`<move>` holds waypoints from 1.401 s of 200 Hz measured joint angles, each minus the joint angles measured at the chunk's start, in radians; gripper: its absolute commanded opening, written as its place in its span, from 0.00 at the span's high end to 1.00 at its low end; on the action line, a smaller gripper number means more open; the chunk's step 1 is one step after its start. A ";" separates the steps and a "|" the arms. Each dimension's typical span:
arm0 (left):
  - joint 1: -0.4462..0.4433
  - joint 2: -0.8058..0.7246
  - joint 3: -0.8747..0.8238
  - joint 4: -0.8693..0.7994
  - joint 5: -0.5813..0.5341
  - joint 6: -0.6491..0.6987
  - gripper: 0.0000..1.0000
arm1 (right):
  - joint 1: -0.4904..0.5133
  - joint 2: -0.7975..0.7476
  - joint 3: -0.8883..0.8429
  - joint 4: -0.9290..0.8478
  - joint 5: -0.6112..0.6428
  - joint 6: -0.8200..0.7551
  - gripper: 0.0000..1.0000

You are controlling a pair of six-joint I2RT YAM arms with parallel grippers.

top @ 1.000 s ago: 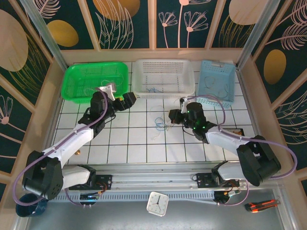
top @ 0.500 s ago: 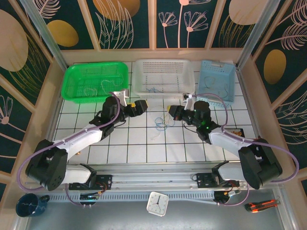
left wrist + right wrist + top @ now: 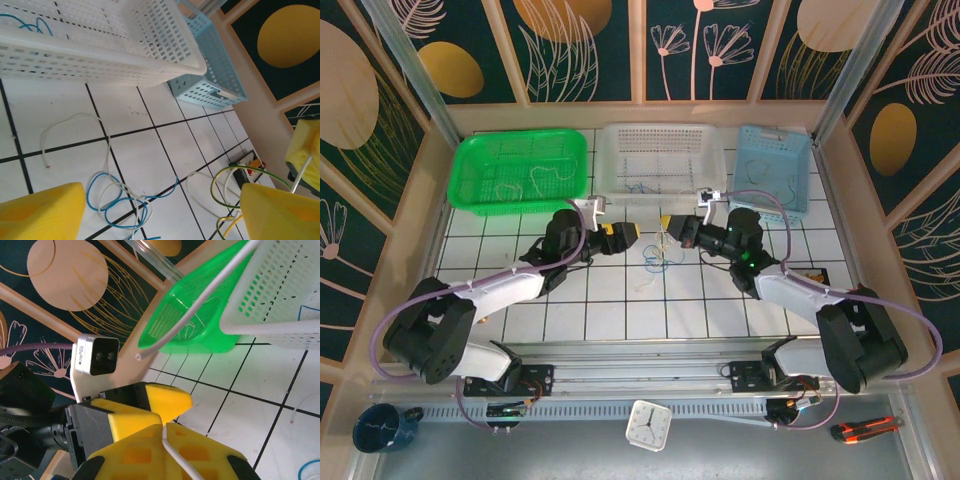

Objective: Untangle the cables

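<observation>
- Left tool (image 3: 623,236): fingers apart, empty; has travelled rightward to just in front of the white basket (image 3: 680,150), beside the tangle.
- Cables (image 3: 655,258): blue-and-white knot on the tabletop (image 3: 610,300), just in front of the white basket, between both tools.
- Right tool (image 3: 670,228): clamped on one white strand, now raised closer to the white basket; a two-sided pull-apart isn't ready yet.

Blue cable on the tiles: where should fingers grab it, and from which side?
I'd grip the blue cable at its loop's outer curve, straight down from above: it lies flat on the tiles, and that curve is clear of the white cable crossing its middle.
</observation>
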 measured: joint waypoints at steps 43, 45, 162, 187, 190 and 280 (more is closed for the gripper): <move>-0.023 0.030 0.000 0.040 0.007 -0.013 0.33 | 0.000 0.036 0.002 0.035 -0.015 0.028 1.00; -0.023 0.032 0.000 0.042 0.007 -0.012 0.33 | 0.000 0.037 0.002 0.036 -0.016 0.029 1.00; -0.124 0.042 -0.085 0.140 0.021 -0.064 0.39 | 0.000 0.068 0.002 0.071 -0.015 0.045 1.00; -0.143 0.042 -0.089 0.163 0.018 -0.080 0.39 | 0.000 0.077 0.002 0.076 -0.015 0.047 1.00; -0.145 0.042 -0.089 0.166 0.018 -0.080 0.40 | 0.000 0.077 0.002 0.076 -0.015 0.047 1.00; -0.157 0.124 -0.079 0.220 0.018 -0.105 0.42 | 0.001 0.081 0.002 0.087 -0.015 0.051 1.00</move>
